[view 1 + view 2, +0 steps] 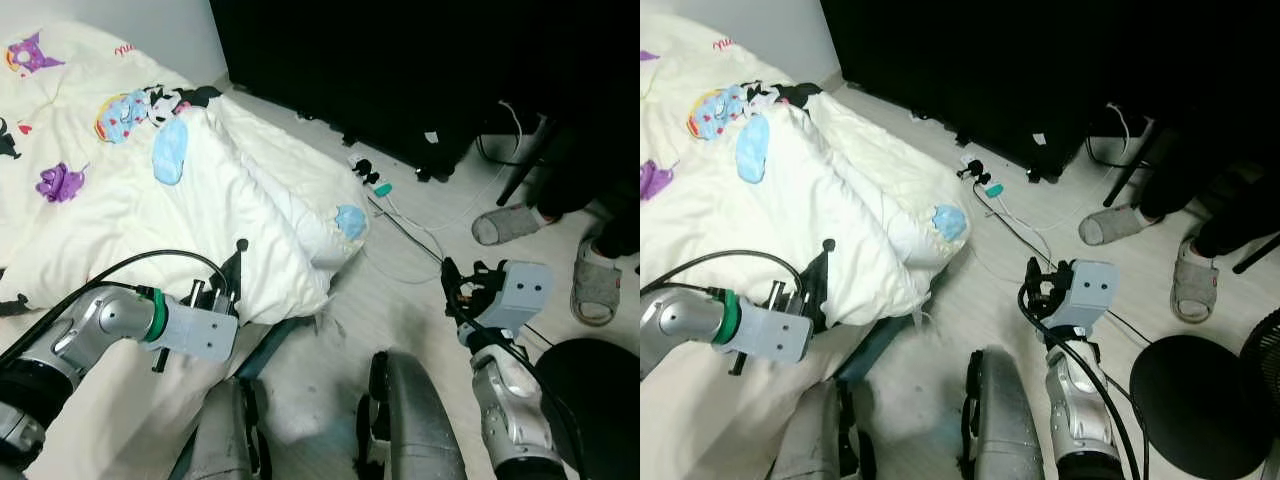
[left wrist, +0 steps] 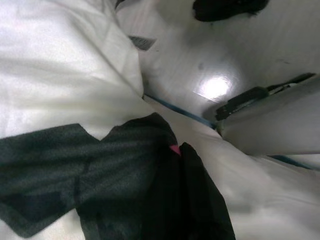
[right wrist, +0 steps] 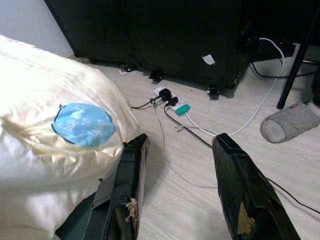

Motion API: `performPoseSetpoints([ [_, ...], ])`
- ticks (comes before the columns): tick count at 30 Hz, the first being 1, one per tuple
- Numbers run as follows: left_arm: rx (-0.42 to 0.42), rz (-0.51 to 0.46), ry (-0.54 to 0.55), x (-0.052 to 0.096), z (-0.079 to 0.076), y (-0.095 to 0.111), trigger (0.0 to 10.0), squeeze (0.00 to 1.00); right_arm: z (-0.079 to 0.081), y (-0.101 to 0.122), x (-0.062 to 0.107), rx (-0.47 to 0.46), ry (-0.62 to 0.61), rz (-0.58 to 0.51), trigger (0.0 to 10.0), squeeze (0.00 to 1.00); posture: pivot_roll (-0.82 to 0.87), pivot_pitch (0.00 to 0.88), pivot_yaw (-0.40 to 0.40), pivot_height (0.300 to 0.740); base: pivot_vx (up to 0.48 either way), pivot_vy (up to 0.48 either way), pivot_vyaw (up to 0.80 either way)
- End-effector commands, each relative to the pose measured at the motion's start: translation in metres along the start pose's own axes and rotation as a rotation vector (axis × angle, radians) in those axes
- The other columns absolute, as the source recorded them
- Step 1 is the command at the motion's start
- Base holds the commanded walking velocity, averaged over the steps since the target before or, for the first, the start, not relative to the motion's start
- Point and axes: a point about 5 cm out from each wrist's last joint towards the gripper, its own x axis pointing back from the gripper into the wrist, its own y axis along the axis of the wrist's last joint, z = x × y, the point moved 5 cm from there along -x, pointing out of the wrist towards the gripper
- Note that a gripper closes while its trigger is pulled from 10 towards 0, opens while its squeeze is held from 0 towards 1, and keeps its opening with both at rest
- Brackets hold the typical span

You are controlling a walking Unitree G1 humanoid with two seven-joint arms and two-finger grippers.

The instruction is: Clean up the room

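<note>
A white duvet [image 1: 120, 220] with cartoon prints lies bunched on the left, and its corner with a round blue print [image 3: 82, 125] hangs over the pale wood floor. My left gripper [image 1: 236, 262] sits at the duvet's near edge. In the left wrist view its black fingers [image 2: 200, 200] meet with white fabric bunched around them, so it is shut on the duvet. To the right, well above the floor, my right gripper [image 3: 180, 139] is open with nothing between its fingers, a short way from the duvet corner.
A white power strip [image 1: 368, 175] with plugs and trailing cables lies on the floor before a black cabinet [image 1: 400, 70]. A person's feet in grey slippers [image 1: 505, 222] stand at the right. A round black object [image 1: 590, 400] sits beside my right arm.
</note>
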Motion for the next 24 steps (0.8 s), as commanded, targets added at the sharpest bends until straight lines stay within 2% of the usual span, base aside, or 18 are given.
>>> performPoseSetpoints([
  [1,0.016,-0.011,-0.262,-0.028,-0.071,0.002,10.0,0.00,-0.001,-0.014,0.006,-0.006,-0.004,0.049,10.0,0.00,-0.01,0.268,0.111,0.606,0.000,0.000,0.00],
  [3,0.031,-0.005,-0.229,-0.033,-0.068,0.004,10.0,0.00,-0.001,-0.014,0.006,-0.005,-0.004,0.050,10.0,0.00,-0.01,0.267,0.111,0.606,0.000,0.000,0.00],
  [4,0.068,-0.013,-0.189,-0.039,-0.061,0.007,10.0,1.00,-0.001,-0.014,0.006,-0.005,-0.003,0.050,10.0,0.00,-0.01,0.264,0.108,0.606,0.000,0.000,0.00],
  [7,0.091,-0.011,-0.199,-0.038,-0.061,0.012,10.0,1.00,-0.001,-0.014,0.005,-0.003,0.000,0.050,10.0,0.00,-0.01,0.260,0.107,0.606,0.000,0.000,0.00],
  [8,0.081,-0.018,-0.254,-0.034,-0.072,0.013,10.0,1.00,-0.001,-0.014,0.004,-0.002,0.001,0.051,10.0,0.00,-0.01,0.256,0.106,0.606,0.000,0.000,0.00],
  [9,0.081,-0.018,-0.254,-0.034,-0.072,0.013,10.0,1.00,-0.001,-0.014,0.004,-0.002,0.001,0.051,10.0,0.00,-0.01,0.256,0.106,0.606,0.000,0.000,0.00],
  [11,0.052,-0.022,-0.332,-0.028,-0.090,0.013,10.0,1.00,-0.001,-0.013,0.004,0.000,0.003,0.050,10.0,0.00,-0.01,0.254,0.107,0.606,0.000,0.000,0.00],
  [12,0.052,-0.022,-0.332,-0.028,-0.090,0.013,10.0,1.00,-0.001,-0.013,0.004,0.000,0.003,0.050,10.0,0.00,-0.01,0.254,0.107,0.606,0.000,0.000,0.00],
  [13,0.069,-0.012,-0.288,-0.029,-0.085,0.011,10.0,0.00,-0.002,-0.013,0.004,0.001,0.002,0.049,10.0,0.00,-0.01,0.250,0.106,0.606,0.000,0.000,0.00],
  [14,0.085,-0.003,-0.247,-0.030,-0.079,0.009,10.0,0.00,-0.002,-0.013,0.003,0.002,0.002,0.049,10.0,0.00,-0.01,0.250,0.106,0.606,0.000,0.000,0.00],
  [16,0.173,-0.016,-0.126,-0.032,-0.054,0.009,10.0,0.00,-0.003,-0.012,0.003,0.003,0.001,0.047,10.0,0.00,-0.01,0.249,0.104,0.606,0.000,0.000,0.00],
  [17,0.322,-0.121,0.041,-0.025,-0.009,0.021,10.0,0.00,-0.001,-0.012,0.002,0.002,0.005,0.046,10.0,0.00,-0.01,0.247,0.100,0.606,0.000,0.000,0.00],
  [18,0.374,-0.185,0.106,-0.019,0.011,0.029,10.0,0.00,0.000,-0.012,0.002,0.002,0.008,0.047,10.0,0.00,-0.01,0.247,0.100,0.606,0.000,0.000,0.00],
  [19,0.410,-0.240,0.162,-0.014,0.027,0.035,10.0,0.00,0.001,-0.013,0.002,0.002,0.009,0.048,10.0,0.00,-0.01,0.247,0.100,0.606,0.000,0.000,0.00],
  [20,0.423,-0.267,0.188,-0.011,0.034,0.039,10.0,0.00,0.001,-0.013,0.002,0.002,0.010,0.049,10.0,0.00,-0.01,0.247,0.100,0.606,0.000,0.000,0.00],
  [21,0.511,-0.357,0.288,-0.001,0.062,0.049,10.0,0.00,0.002,-0.013,0.002,0.001,0.013,0.050,10.0,0.00,-0.01,0.248,0.097,0.606,0.000,0.000,0.00],
  [22,0.511,-0.357,0.288,-0.001,0.062,0.049,10.0,0.00,0.002,-0.013,0.002,0.001,0.013,0.050,10.0,0.00,-0.01,0.248,0.097,0.606,0.000,0.000,0.00],
  [24,0.631,-0.501,0.434,0.017,0.104,0.062,10.0,0.00,0.004,-0.014,0.001,-0.001,0.018,0.052,10.0,0.00,-0.01,0.247,0.097,0.606,0.000,0.000,0.00],
])
